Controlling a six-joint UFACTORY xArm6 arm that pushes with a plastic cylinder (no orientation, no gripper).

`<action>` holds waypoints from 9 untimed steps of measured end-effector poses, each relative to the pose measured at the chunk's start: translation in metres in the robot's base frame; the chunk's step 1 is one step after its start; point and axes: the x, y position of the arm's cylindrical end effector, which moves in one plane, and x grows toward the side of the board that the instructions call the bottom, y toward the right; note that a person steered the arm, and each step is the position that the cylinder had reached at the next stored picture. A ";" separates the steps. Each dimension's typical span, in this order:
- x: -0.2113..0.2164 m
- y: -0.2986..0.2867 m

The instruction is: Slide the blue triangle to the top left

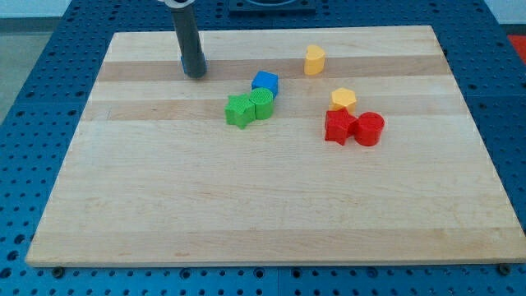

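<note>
My tip (195,74), a bare rod end with nothing to spread or pinch, is planted near the top left of the wooden board (263,214). A blue sliver (182,62) peeks out at its left edge, its shape hidden. Mid-board, a green star (239,110) touches a green block (262,104), with a blue cube (265,82) just above. To the right, a red star (339,127) touches a red cylinder (369,128), with two yellow blocks (343,99) (314,60) above.

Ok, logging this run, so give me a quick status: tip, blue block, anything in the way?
My tip down on the board, upper left. Blue block to its right, apart from it. Green blocks touching the blue one's lower side; leftward path looks open.
</note>
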 end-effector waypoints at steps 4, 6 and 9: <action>-0.022 0.042; -0.022 0.041; -0.022 0.031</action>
